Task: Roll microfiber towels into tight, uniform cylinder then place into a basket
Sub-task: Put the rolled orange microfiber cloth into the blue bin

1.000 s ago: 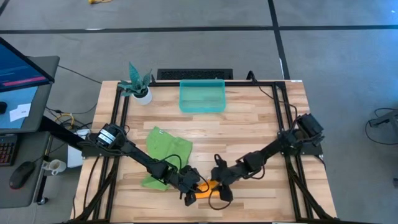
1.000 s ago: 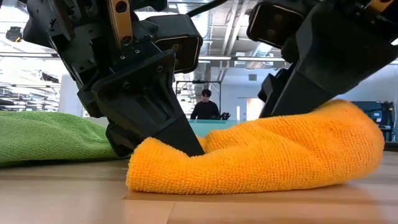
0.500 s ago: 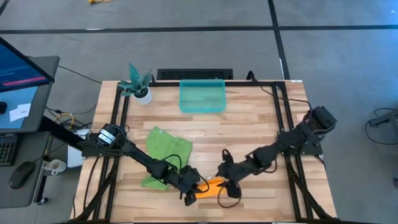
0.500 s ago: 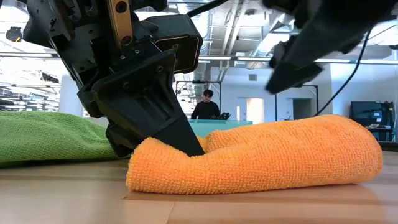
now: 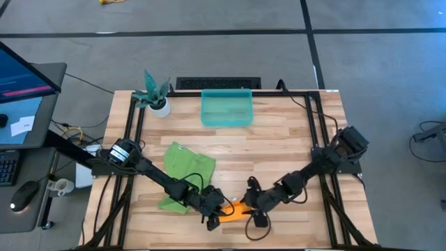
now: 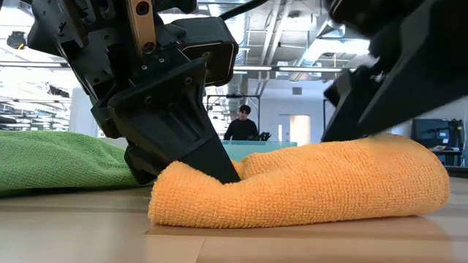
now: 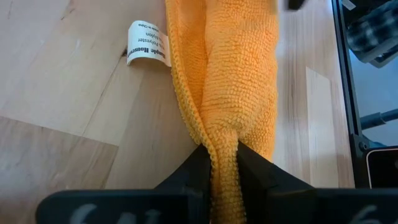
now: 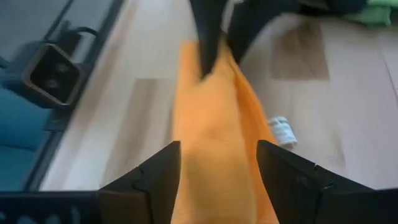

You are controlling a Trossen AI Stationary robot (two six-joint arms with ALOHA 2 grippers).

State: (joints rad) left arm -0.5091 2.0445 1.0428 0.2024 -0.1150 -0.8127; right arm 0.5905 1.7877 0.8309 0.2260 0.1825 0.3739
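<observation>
Soft, floppy orange towel [image 6: 307, 183] lies at the desk's [image 5: 279, 139] near edge, left claw [image 7: 219, 163] pinching one end, right claw [image 8: 217, 165] spread wide over the other; I'd grip bunched folds.

Materials and finishes on the table.
Orange towel [image 6: 307, 183]: looped, nubbly microfiber cloth, matt, with a stitched hem and a small white printed label [image 7: 148, 51] of smooth fabric or paper. Green towel [image 5: 187, 167]: the same fuzzy, matt pile. Table [image 5: 279, 143]: pale butcher-block wood in glued strips, smooth with a soft satin sheen, framed by black metal rails. Basket [image 5: 226, 108]: translucent teal plastic, smooth and slightly glossy. Left gripper [image 7: 221, 163] and right gripper [image 8: 217, 163]: dark, matt moulded plastic with smooth faces. Pot [image 5: 161, 107]: smooth white, holding stiff teal leaves that look artificial. Floor [image 5: 209, 42]: grey, smooth, concrete-like slabs with a faint sheen.
</observation>
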